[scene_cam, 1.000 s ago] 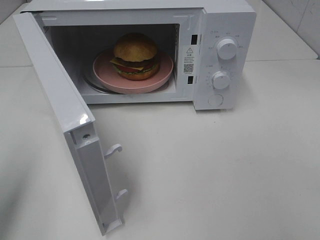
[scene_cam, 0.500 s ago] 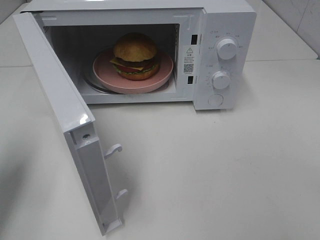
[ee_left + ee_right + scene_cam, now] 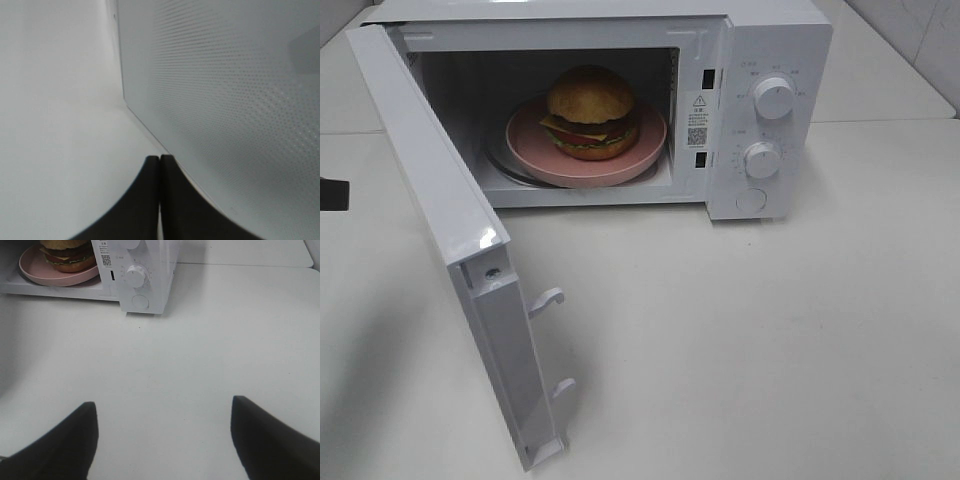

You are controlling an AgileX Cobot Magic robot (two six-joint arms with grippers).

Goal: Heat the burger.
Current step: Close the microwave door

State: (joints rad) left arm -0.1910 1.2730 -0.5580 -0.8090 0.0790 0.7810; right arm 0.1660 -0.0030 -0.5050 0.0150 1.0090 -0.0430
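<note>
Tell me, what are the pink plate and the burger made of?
The pink plate looks like smooth matte plastic or ceramic: even colour, soft sheen; I can't tell which. The burger may be a toy: neat, evenly stacked layers, though it could be real.

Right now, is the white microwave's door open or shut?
Open. The white microwave door stands swung out leftward, latch hooks exposed, and the layered burger on its pink round plate shows inside.

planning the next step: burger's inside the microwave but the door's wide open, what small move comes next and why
Probably the left claw, shut and close beside the door on its outer side, should push it closed. The burger already sits on the pink plate inside the microwave, so only the open door seems to block heating.
</note>
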